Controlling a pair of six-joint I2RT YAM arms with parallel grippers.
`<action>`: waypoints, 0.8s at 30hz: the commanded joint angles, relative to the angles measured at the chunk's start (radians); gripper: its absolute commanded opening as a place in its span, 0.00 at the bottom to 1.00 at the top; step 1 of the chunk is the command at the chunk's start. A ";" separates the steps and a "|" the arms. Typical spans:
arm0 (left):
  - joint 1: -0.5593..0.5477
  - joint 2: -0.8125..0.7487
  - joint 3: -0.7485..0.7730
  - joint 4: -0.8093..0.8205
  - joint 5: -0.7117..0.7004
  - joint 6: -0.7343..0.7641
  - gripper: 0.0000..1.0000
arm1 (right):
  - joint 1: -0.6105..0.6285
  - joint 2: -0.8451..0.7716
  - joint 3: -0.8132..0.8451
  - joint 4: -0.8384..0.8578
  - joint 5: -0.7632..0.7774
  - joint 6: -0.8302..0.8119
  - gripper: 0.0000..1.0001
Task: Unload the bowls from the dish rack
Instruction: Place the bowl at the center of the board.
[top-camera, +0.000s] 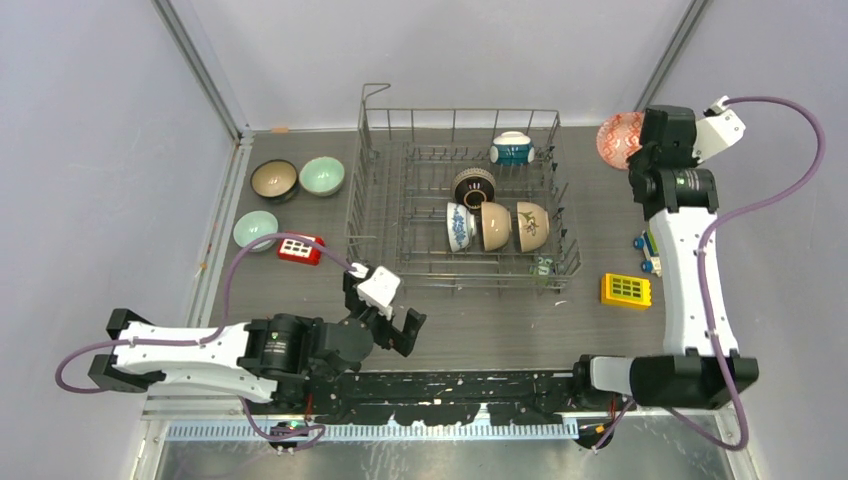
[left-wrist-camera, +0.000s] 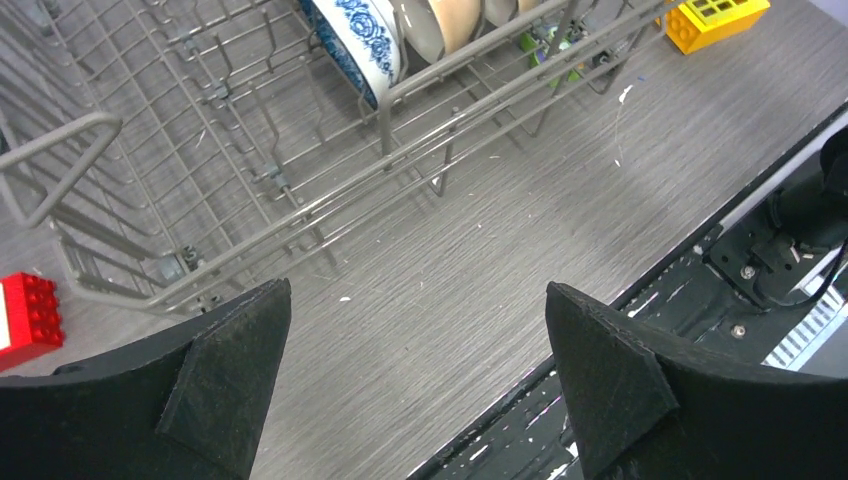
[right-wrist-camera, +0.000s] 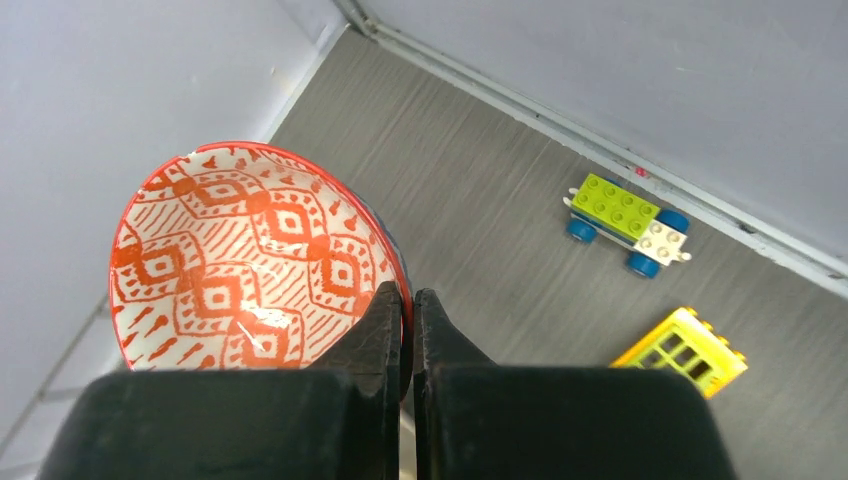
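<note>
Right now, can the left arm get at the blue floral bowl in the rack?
Probably, but from above: the open, empty left claw faces the near wire wall of the dish rack, with the blue floral bowl behind it. The rack's top is uncovered.

Dish rack (top-camera: 400, 215) mid-table, five bowls (top-camera: 495, 227) inside; three bowls (top-camera: 322, 176) left; red patterned bowl (top-camera: 615, 138) far right.

red block (top-camera: 301, 249), yellow block (top-camera: 626, 290), toy car (right-wrist-camera: 628, 222)

The scene was surveyed from overhead; wrist views were aimed closely downward; the dish rack (top-camera: 405, 210) was shared with the left one.
</note>
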 joint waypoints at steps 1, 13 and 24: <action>-0.004 -0.026 -0.013 -0.014 -0.087 -0.151 1.00 | -0.116 0.115 0.010 0.239 -0.041 0.170 0.01; -0.003 0.130 0.063 -0.066 -0.215 -0.199 1.00 | -0.220 0.568 0.173 0.383 -0.110 0.162 0.01; 0.016 0.238 0.086 -0.003 -0.220 -0.161 1.00 | -0.229 0.863 0.347 0.402 -0.183 0.182 0.01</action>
